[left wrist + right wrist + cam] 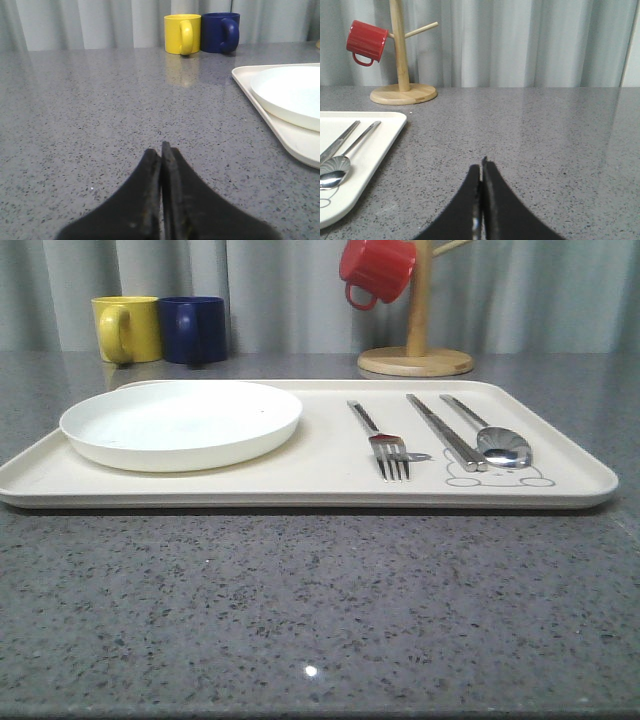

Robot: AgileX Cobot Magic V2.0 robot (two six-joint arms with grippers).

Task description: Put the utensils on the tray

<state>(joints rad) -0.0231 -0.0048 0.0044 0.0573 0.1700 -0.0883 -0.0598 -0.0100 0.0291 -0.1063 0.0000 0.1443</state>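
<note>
Since the slim silver fork (pixel 388 444), flat metal chopsticks (pixel 446 432), metal spoon (pixel 495 438) and round white plate (pixel 181 423) already lie on the cream rectangular tray (pixel 330 485), I judge the job done. Left gripper (pixel 161 150) pressed together over bare table (parked). Right gripper (pixel 481 166) likewise, empty beside the tray.

Both arms end in matte black, tapering jaws with worn, scuffed inner edges.
</note>
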